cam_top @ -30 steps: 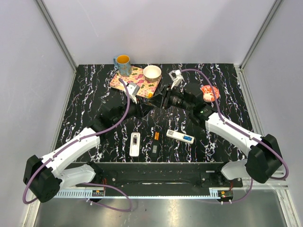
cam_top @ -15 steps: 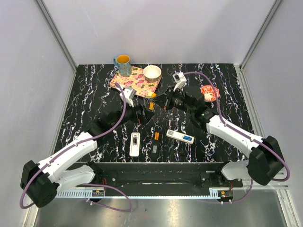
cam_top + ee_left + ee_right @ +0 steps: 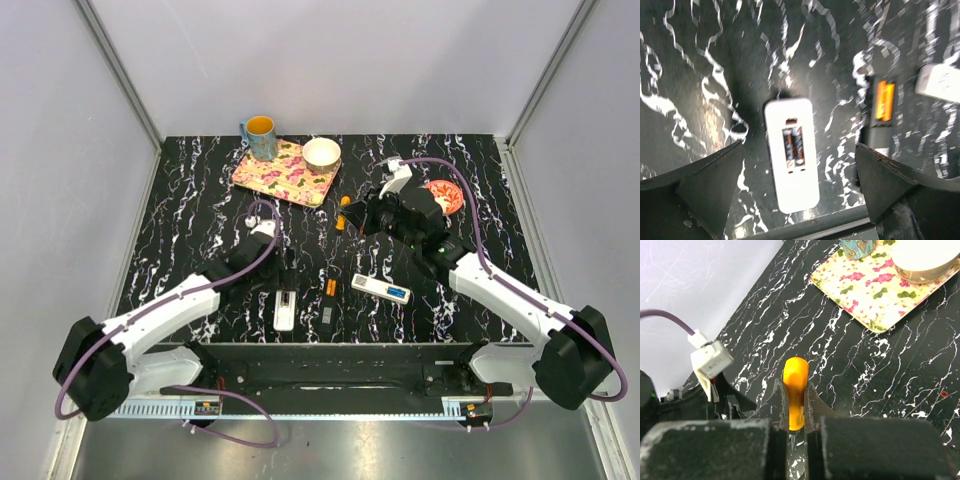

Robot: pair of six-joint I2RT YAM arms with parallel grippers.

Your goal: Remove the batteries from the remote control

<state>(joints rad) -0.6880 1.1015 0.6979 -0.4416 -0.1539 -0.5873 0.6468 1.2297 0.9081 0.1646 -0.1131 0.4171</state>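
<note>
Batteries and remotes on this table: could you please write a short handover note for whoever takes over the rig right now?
The right tool is shut on an orange-handled screwdriver.
The left tool is open and empty, hovering over the white remote, whose bay is open with cells inside.
Done: the black remote's bay is open, with orange batteries in it.
Left: set down the held screwdriver, pull the cells from the remote under the left tool, then check the second white remote, which shows blue at one end, probably cells.
</note>
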